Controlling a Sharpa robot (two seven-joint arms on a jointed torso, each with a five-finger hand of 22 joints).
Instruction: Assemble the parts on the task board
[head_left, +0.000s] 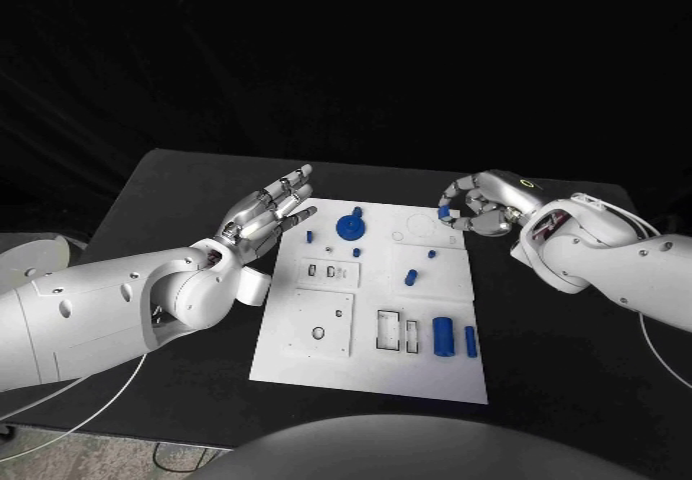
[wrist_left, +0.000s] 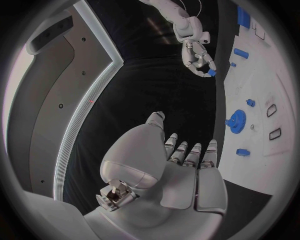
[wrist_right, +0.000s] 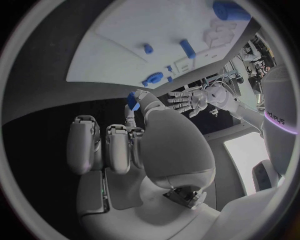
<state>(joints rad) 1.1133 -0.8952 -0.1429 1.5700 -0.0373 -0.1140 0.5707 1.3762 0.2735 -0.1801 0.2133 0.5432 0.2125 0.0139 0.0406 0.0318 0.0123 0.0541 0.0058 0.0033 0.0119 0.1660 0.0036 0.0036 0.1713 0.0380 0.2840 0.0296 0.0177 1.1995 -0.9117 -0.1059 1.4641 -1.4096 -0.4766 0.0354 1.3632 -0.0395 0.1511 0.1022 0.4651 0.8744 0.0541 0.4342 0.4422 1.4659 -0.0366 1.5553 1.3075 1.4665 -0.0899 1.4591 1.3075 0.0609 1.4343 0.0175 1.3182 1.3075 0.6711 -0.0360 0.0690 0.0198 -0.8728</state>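
Observation:
The white task board (head_left: 289, 365) lies in the middle of the black table. On it are a blue gear (head_left: 351, 225), several small blue pegs such as one at mid-board (head_left: 410, 276), and two blue cylinders (head_left: 443, 337) near its right front. My right hand (head_left: 479, 205) hovers above the board's far right corner and pinches a small blue part (head_left: 444, 213) between thumb and finger; the part (wrist_right: 132, 100) also shows at the fingertips in the right wrist view. My left hand (head_left: 267, 215) hangs over the far left corner, fingers straight and apart, holding nothing.
A raised square plate (head_left: 322, 322) and dark rectangular slots (head_left: 389, 330) sit on the board's near half. Bare black table (head_left: 577, 350) lies on both sides of the board. In the left wrist view the gear (wrist_left: 236, 120) lies close beside my left hand (wrist_left: 181, 170).

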